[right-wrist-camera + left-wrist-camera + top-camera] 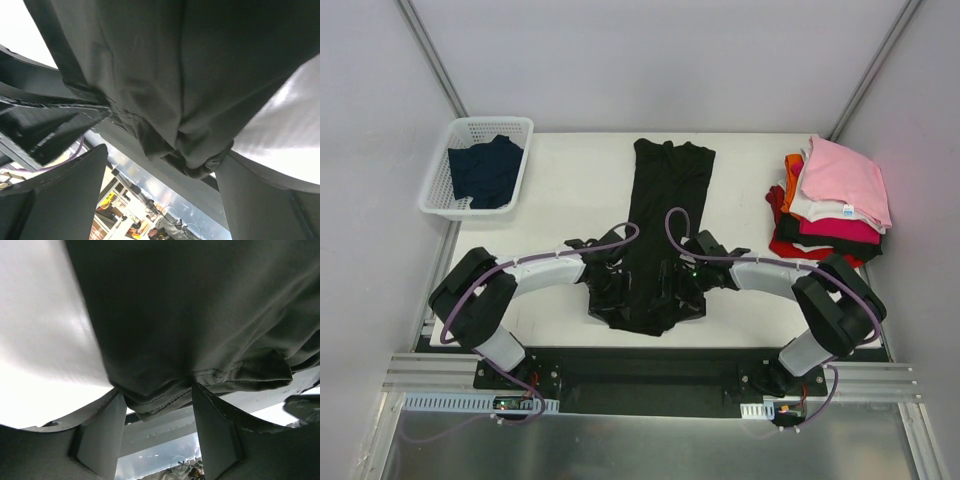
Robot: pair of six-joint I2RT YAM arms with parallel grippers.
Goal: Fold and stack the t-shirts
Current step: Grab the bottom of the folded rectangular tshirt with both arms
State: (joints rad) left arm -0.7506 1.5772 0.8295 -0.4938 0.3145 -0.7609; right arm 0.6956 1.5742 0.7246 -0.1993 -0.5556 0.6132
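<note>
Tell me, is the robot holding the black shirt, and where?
The right gripper is open, holding nothing. The left gripper sits half-shut around the near hem of the black t-shirt; whether it pinches is unclear.

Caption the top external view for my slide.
The left tool and right tool at the near hem of a black t-shirt; folded stack right, basket holding a navy tee left.

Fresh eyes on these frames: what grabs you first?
The black t-shirt lying as a long strip down the middle of the table, with the left gripper and right gripper both at its near hem. Then the colourful stack of folded tees at far right, topped by a pink tee, and the white basket at far left holding a dark navy garment.
</note>
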